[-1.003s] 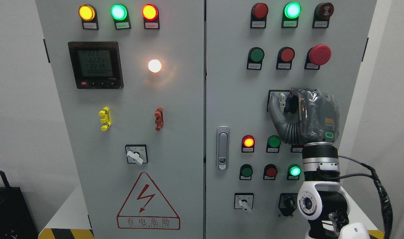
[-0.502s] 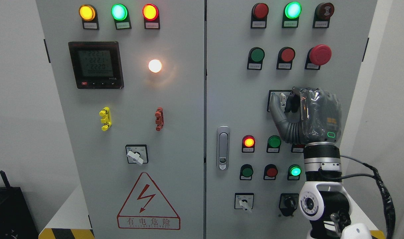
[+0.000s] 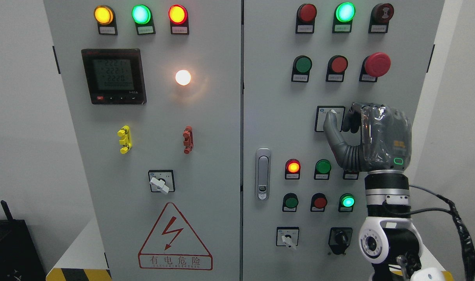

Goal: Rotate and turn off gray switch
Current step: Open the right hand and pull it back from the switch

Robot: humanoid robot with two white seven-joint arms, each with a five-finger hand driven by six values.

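Fingers of the right hand are curled to the right of the gray switch, with the gray thumb pressed up over its front. Only the white tip of the switch handle peeks out above the thumb, so I cannot tell which way it points. The switch sits on a small square plate on the right door of the big gray cabinet, under a row of green and red buttons and a large red mushroom button. The hand is wrapped in clear plastic. Its arm comes up from the bottom right. Below and to the left of the thumb, a red light glows. A silver door handle is off to the left of the hand.
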